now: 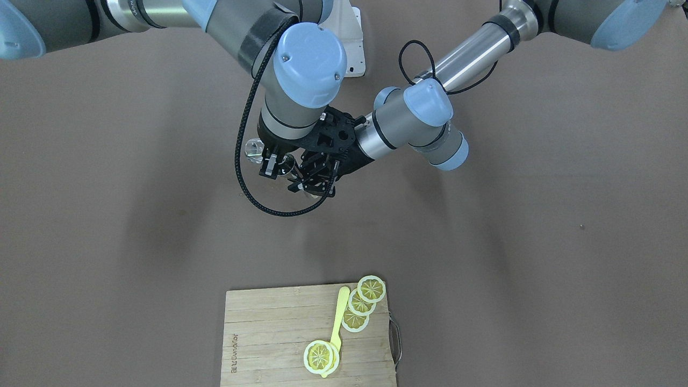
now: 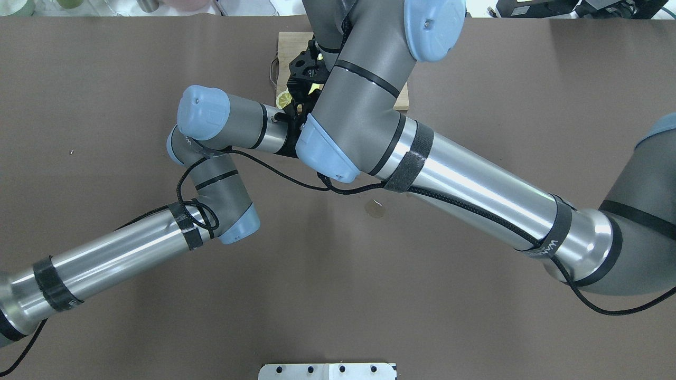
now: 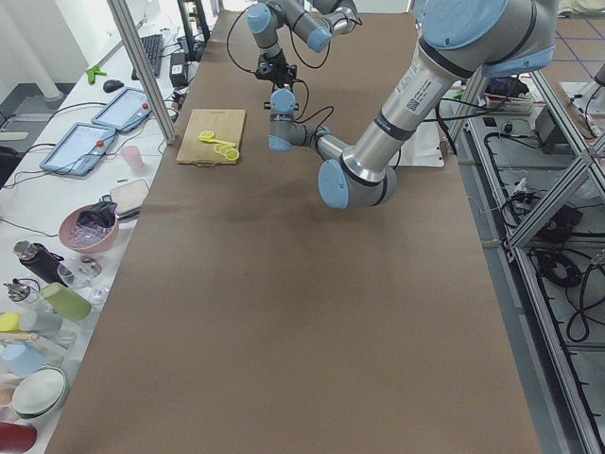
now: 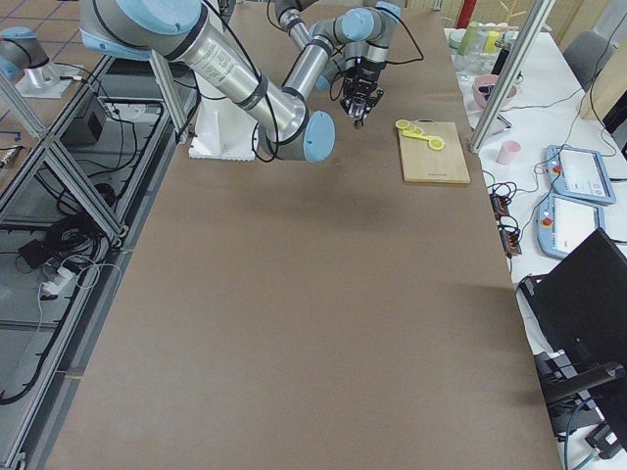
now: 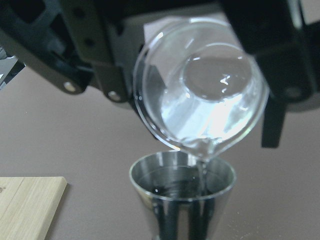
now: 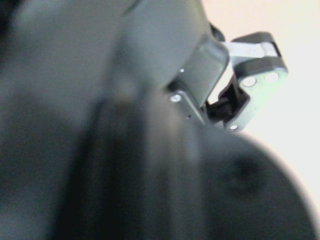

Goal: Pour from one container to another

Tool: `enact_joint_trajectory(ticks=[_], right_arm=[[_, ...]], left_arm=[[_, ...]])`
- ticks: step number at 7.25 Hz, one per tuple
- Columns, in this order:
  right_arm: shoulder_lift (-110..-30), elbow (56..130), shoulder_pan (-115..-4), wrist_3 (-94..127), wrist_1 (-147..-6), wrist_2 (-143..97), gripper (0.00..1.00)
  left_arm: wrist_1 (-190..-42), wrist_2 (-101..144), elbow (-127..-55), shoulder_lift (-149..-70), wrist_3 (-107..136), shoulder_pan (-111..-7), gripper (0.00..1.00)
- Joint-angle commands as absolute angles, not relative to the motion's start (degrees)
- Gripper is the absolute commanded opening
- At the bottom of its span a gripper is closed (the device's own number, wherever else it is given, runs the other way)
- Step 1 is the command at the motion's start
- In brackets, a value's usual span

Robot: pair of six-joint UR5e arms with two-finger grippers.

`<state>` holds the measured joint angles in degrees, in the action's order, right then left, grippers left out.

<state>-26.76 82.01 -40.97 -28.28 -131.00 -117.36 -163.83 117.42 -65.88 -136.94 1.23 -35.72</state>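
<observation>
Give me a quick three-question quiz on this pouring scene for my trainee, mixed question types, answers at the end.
1. True or false: the glass is held upright.
2. What lies on the board? A: lemon slices and a yellow utensil. B: a bowl. C: a sponge.
3. Fill in: liquid runs from the glass into the metal ___.
Key: 1 false, it is tipped and pouring. 2 A. 3 cup.
</observation>
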Motion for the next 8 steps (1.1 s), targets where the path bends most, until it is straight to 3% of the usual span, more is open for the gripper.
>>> enact_joint_trajectory(ticks=[1,6,8], right_arm=[[-26.7,82.3,-41.1,-29.6,-131.0,-117.2,0.0],[-33.2,93.1,-41.5,-30.1,-130.3,-117.3,0.0],[-33.5,93.3,-42.4,-30.1,-127.4,-117.6,0.0]], left_arm=[[-163.8,117.4,-66.0,-136.9,1.2,-35.8,0.0],[-163.8,117.4,-66.0,-136.9,1.2,-35.8,0.0],[-163.8,117.4,-66.0,-136.9,1.1,-35.8,0.0]])
